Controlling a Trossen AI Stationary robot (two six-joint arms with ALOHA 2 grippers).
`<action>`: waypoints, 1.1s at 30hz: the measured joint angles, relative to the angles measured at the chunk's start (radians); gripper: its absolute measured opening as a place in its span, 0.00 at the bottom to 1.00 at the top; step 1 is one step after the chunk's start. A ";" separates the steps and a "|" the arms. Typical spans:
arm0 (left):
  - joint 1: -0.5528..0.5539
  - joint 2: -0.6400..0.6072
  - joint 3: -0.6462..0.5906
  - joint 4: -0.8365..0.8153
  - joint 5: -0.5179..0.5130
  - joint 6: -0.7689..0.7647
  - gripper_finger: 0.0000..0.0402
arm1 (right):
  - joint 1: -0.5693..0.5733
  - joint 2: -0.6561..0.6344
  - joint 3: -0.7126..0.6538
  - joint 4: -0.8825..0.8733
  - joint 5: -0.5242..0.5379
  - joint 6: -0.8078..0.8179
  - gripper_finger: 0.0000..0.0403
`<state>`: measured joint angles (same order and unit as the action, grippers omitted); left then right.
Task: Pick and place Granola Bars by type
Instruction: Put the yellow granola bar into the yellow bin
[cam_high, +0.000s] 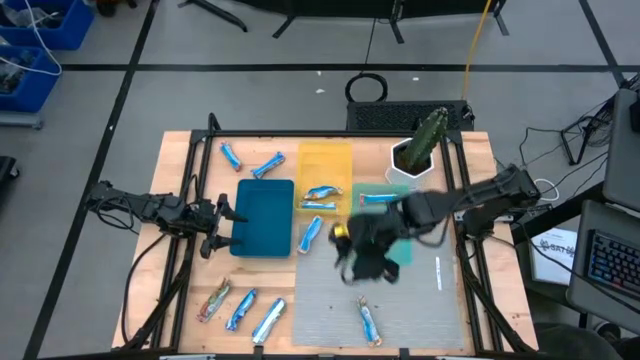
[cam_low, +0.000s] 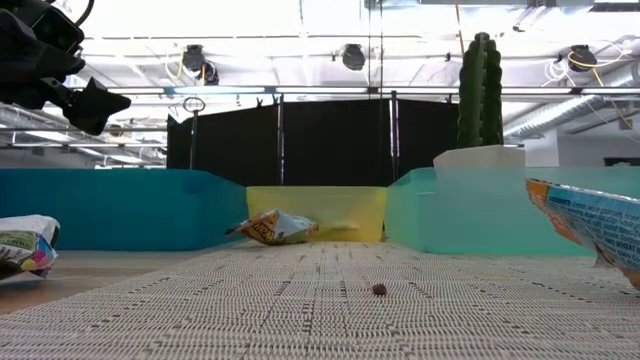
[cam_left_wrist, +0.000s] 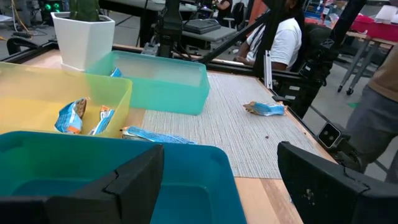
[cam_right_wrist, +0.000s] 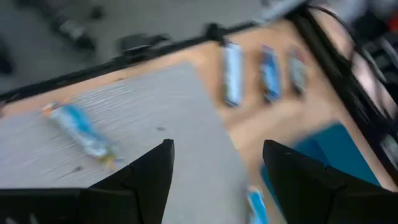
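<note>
Right hand (cam_high: 365, 262) hangs open and empty over the grey mat (cam_high: 400, 300); left hand (cam_high: 222, 226) waits open beside the blue tray (cam_high: 262, 218).

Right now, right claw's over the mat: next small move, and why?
Probably lower the right claw onto the blue bar near the front of the grey mat. It is open and empty above the mat, and that loose bar shows just ahead in its wrist view. The left claw waits at the tray's edge.

Bright ceiling lamps (cam_low: 345, 55) glare in the low view. The right wrist view is all blurry; the other views look sharper.
</note>
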<state>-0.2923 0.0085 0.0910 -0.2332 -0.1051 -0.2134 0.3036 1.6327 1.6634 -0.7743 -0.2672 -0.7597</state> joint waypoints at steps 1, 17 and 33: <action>0.000 0.000 0.000 0.000 0.000 0.000 0.77 | 0.029 0.009 0.000 -0.003 0.000 -0.030 0.59; 0.000 0.000 0.000 0.001 0.000 0.000 0.77 | 0.275 0.089 -0.182 0.113 0.001 -0.275 0.59; 0.000 0.000 0.000 0.001 0.000 0.000 0.77 | 0.320 0.183 -0.369 0.307 0.058 -0.252 0.59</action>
<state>-0.2920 0.0082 0.0906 -0.2318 -0.1051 -0.2138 0.6239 1.8156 1.2949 -0.4671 -0.2087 -1.0115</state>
